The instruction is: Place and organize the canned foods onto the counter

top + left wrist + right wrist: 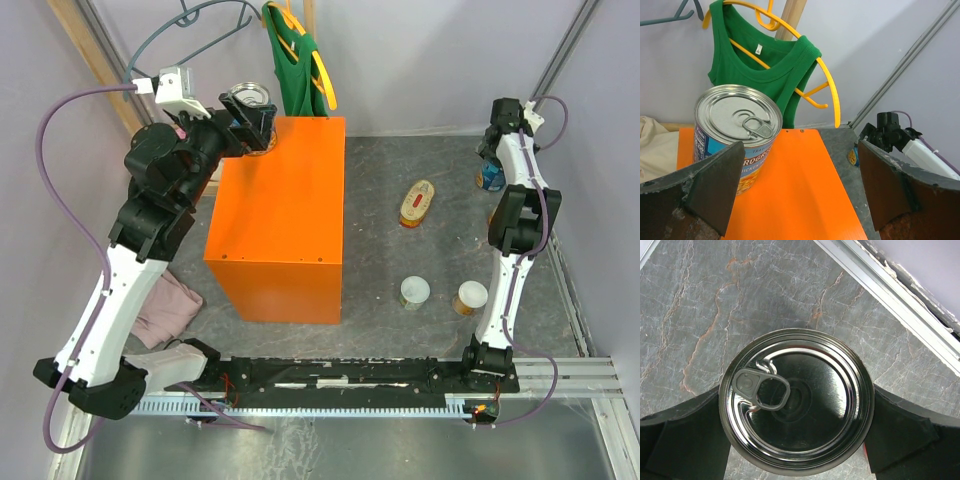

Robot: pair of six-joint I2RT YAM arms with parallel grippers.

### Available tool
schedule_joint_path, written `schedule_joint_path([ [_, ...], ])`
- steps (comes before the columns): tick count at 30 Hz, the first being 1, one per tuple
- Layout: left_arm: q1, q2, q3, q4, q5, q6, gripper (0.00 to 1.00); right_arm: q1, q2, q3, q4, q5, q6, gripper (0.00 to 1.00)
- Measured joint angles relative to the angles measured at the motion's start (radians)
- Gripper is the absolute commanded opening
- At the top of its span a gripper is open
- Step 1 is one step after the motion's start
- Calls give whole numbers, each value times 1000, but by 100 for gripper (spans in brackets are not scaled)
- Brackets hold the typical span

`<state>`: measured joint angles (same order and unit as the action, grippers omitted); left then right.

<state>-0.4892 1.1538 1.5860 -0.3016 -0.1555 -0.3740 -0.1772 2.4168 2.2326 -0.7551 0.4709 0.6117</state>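
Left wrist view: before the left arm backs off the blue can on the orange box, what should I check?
1. Blue can upright on orange box: ok.
2. Left gripper open wide: ok.
3. Left finger clear of the can: cannot tell, it overlaps the can's base.
4. Can set in from the box edge: cannot tell, it sits near the far left corner.
5. Right gripper straddling second can on table: ok; contact cannot tell.

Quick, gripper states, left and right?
Left gripper: open, beside the tall can on the counter.
Right gripper: straddles second can; grip cannot be told.
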Motion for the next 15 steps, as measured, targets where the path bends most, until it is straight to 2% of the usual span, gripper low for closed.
schedule_joint_path([
  [15, 0, -41, 5, -19, -2, 0, 98, -3, -72, -108, 66, -96, -35, 1],
])
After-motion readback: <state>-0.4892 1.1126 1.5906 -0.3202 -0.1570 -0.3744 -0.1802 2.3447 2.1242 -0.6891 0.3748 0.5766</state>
